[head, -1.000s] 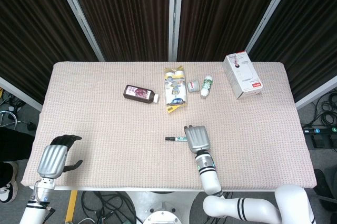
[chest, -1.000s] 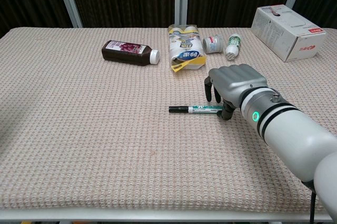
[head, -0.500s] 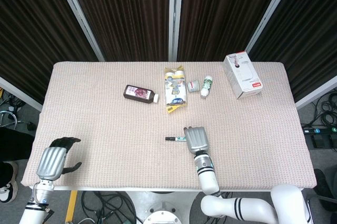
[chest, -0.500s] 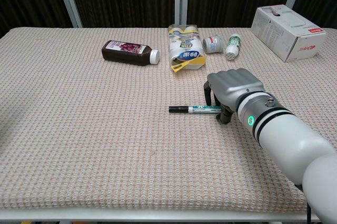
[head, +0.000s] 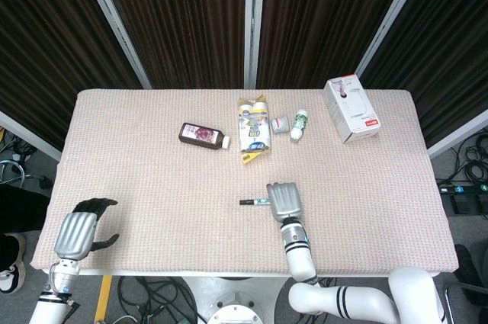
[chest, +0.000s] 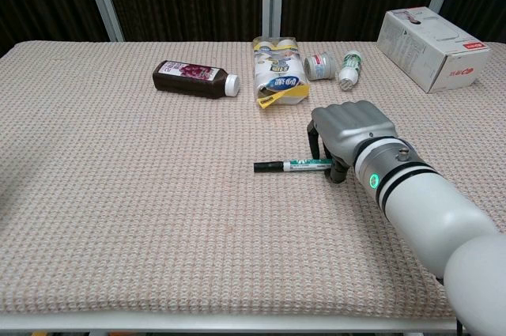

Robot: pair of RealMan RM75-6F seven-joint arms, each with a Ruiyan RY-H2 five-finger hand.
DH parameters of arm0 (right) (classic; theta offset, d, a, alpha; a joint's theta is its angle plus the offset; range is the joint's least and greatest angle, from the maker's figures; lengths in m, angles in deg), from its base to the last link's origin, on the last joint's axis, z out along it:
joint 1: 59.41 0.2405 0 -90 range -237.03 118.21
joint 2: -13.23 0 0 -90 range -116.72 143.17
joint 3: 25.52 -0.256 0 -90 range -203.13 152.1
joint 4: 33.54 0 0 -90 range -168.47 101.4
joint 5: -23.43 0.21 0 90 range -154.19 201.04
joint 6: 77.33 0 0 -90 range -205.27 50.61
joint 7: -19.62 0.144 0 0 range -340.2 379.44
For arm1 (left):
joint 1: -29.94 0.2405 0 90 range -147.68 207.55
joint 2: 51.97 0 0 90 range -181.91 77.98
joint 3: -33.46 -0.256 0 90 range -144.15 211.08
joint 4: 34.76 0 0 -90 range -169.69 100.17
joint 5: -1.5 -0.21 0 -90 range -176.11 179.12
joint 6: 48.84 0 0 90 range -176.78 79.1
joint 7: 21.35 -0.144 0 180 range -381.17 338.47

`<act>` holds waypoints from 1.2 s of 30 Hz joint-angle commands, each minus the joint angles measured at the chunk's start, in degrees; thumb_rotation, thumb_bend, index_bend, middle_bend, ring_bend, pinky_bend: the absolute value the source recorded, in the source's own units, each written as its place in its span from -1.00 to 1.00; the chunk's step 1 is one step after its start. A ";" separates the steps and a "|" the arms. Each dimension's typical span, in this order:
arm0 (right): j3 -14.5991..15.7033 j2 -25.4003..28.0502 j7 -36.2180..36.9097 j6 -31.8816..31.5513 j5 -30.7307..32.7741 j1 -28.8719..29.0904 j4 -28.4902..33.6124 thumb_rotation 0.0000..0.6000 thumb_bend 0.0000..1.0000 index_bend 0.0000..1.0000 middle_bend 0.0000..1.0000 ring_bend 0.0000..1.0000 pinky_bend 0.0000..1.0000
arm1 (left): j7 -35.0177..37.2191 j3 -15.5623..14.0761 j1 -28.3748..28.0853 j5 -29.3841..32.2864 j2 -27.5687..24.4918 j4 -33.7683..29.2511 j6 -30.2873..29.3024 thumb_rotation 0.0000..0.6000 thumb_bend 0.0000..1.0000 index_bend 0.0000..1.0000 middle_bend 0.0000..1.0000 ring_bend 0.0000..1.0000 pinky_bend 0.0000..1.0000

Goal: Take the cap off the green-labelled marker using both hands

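Green-labelled marker point(chest: 296, 164) lying flat near the middle of the woven table point(chest: 118, 194), long axis running left to right; black cap end point(chest: 263, 166) pointing left, opposite end hidden beneath the right hand point(chest: 352, 134). Right hand poised palm-down over the marker's right end, fingers point(chest: 316, 142) curled downward around the barrel on its far side and thumb at its near side; firm grip or mere touch cannot be told from either view. Left hand point(head: 78, 231) seen only in the head view, at the near left edge of the table, well apart from the marker, dark fingers point(head: 95, 203) spread apart and bent, holding nothing. Far part of the table, from left to right: dark bottle with white cap point(chest: 194, 78) lying on its side, cap pointing right; yellow-and-blue wrapped pack point(chest: 278, 71) just beside it to the right; small white jar point(chest: 320, 66) and small green-banded bottle point(chest: 350, 69) lying close together; white carton with red marking point(chest: 427, 37) at the far right corner. Dark curtain panels with pale frames point(head: 252, 19) behind the table.
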 commanded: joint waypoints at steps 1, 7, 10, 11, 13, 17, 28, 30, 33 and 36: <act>-0.09 -0.09 -0.22 -0.01 0.11 0.10 -0.14 1.00 -0.52 0.03 0.01 0.47 0.72 | -0.05 0.06 -0.03 0.21 0.04 -0.04 0.16 1.00 -0.69 -0.43 -0.42 -0.56 -0.48; -0.20 -0.44 -0.21 -0.27 -0.05 0.15 -0.52 1.00 -0.49 0.12 0.08 0.48 0.72 | -0.05 0.19 -0.16 0.48 0.15 -0.08 0.45 1.00 -0.69 -0.43 -0.42 -0.55 -0.48; -0.09 -0.62 0.14 -0.77 -0.56 -0.03 -0.67 1.00 -0.47 0.17 0.12 0.51 0.72 | -0.12 0.44 -0.33 0.79 0.30 -0.15 0.70 1.00 -0.69 -0.43 -0.42 -0.55 -0.48; -0.09 -0.64 0.37 -0.94 -0.82 -0.11 -0.74 1.00 -0.46 0.19 0.14 0.51 0.72 | -0.04 0.46 -0.35 0.88 0.32 -0.13 0.78 1.00 -0.69 -0.43 -0.42 -0.56 -0.48; -0.11 -0.64 0.99 -1.33 -1.42 -0.34 -0.88 1.00 -0.46 0.22 0.16 0.51 0.72 | 0.04 0.59 -0.44 1.08 0.41 -0.12 0.93 1.00 -0.69 -0.43 -0.42 -0.56 -0.48; -0.20 -0.25 2.14 -1.80 -2.37 -0.86 -0.83 1.00 -0.45 0.26 0.20 0.51 0.72 | -0.61 0.93 -0.57 1.40 0.51 -0.27 0.88 1.00 -0.69 -0.48 -0.42 -0.56 -0.48; -2.79 4.51 3.42 -5.38 -6.06 -1.72 3.94 1.00 -0.42 0.31 0.23 0.51 0.72 | -3.32 3.28 -2.70 1.15 0.67 -1.88 0.99 1.00 -0.69 -0.48 -0.42 -0.55 -0.46; -3.66 6.01 2.72 -5.94 -6.31 -1.56 5.40 1.00 -0.42 0.32 0.23 0.51 0.72 | -4.79 4.28 -3.83 1.44 0.95 -2.52 1.67 1.00 -0.69 -0.47 -0.42 -0.56 -0.44; -4.97 8.09 1.78 -6.52 -6.49 -1.20 7.37 1.00 -0.42 0.32 0.23 0.51 0.72 | -7.47 6.53 -6.13 2.63 1.85 -3.58 3.19 1.00 -0.69 -0.46 -0.42 -0.56 -0.40; -6.13 9.75 0.99 -6.77 -6.42 -0.69 8.94 1.00 -0.42 0.32 0.23 0.51 0.72 | -11.41 9.47 -8.77 5.56 3.38 -4.61 5.04 1.00 -0.69 -0.45 -0.42 -0.55 -0.38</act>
